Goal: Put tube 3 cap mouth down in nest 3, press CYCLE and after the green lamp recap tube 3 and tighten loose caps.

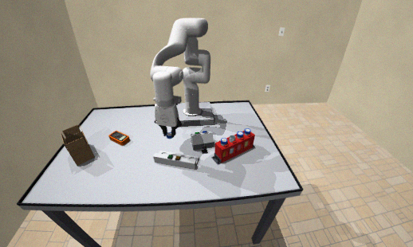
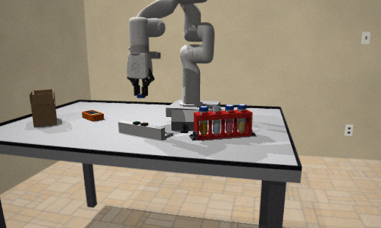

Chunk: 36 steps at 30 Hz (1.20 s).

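Pinching the blue cap well above the table, the pincer should carry it down-right to the cap tray, lowering it mouth down and flat into nest 3.

The gripper holds a blue cap aloft, with the tray below it.

No words, numbers or signs can be read on anything here. The red tube rack, the grey cap tray, the key box, the orange gadget and the brown box show no writing.
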{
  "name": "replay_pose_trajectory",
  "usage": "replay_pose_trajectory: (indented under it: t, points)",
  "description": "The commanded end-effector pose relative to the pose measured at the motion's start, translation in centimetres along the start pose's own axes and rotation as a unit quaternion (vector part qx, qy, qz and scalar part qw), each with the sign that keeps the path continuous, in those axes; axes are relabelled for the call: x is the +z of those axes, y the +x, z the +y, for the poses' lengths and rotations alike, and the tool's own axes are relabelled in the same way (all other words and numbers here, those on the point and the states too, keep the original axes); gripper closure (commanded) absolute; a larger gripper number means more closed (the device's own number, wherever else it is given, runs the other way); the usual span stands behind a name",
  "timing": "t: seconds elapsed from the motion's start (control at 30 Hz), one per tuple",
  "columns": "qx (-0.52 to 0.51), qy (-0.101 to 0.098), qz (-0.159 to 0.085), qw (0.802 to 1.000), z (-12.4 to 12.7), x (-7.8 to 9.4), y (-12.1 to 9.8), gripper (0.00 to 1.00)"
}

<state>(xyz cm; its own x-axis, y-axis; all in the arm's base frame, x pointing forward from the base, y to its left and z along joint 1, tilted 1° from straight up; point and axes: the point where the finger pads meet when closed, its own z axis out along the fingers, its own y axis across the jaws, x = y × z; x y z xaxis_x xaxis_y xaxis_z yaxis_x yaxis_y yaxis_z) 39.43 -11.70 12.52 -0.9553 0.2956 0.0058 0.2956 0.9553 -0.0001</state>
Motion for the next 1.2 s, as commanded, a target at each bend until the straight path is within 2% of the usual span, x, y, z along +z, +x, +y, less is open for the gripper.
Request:
replay_pose_trajectory:
  t: [0.0, 0.07, 0.57, 0.63, 0.97, 1.17]
  points:
    - [0.000, -0.005, -0.002, 1.000, -0.1, -0.2, -0.2, 1.00]
    - [0.000, -0.005, -0.002, 1.000, -0.1, -0.2, -0.2, 1.00]
    - [0.000, -0.005, -0.002, 1.000, 0.0, 7.4, -0.2, 1.00]
    - [0.000, -0.005, -0.002, 1.000, 0.0, 7.4, -0.2, 1.00]
    - [0.000, -0.005, -0.002, 1.000, 0.0, 12.4, -0.3, 1.00]
    - [0.000, -0.005, -0.002, 1.000, 0.0, 12.7, -0.3, 1.00]
